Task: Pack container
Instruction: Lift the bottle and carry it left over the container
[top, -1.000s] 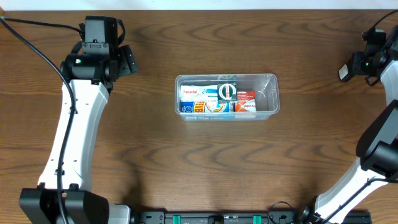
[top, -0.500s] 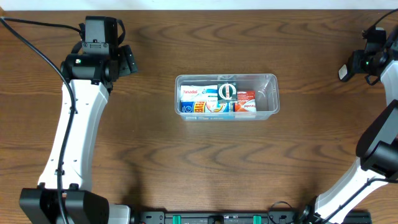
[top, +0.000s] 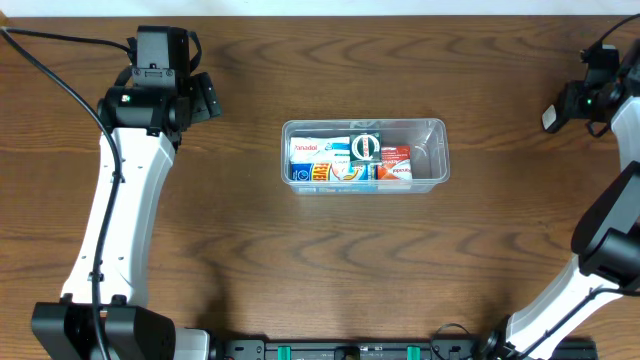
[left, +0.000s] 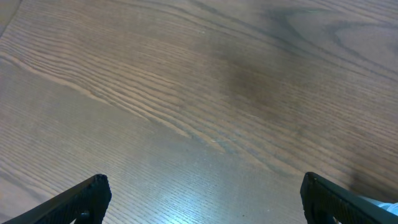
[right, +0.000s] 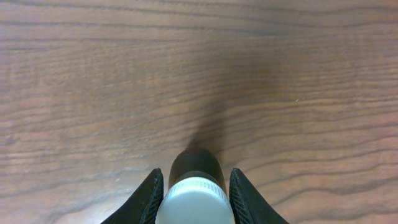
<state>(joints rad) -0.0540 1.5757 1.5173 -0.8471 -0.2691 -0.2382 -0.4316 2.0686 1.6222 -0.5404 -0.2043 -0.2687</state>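
Centrally, on a dark brown wood-grain worktop (top: 300, 260), the container (top: 438, 150): clear plastic, rimmed and round-cornered, long sides running left to right. Filled through its left and middle part with small printed boxes (top: 345, 160) (red, blue and white, one with a green round mark), bare at its right end.

Well to the left of the container and a little farther back, the left hand (left: 208, 202). Spread wide over bare wood in the wrist view, gripping nothing.

Well to the right of the container, out by the worktop's side edge, the right hand (right: 196, 180). Closed on a white cylinder (right: 194, 202) with a ribbed rim and a dark far end, one finger on either flank. Touching the wood or lifted off it, cannot tell; a dark shadow streak just beyond it.

Far behind the container, past the worktop's back edge, only a thin pale band (all that shows of the room).
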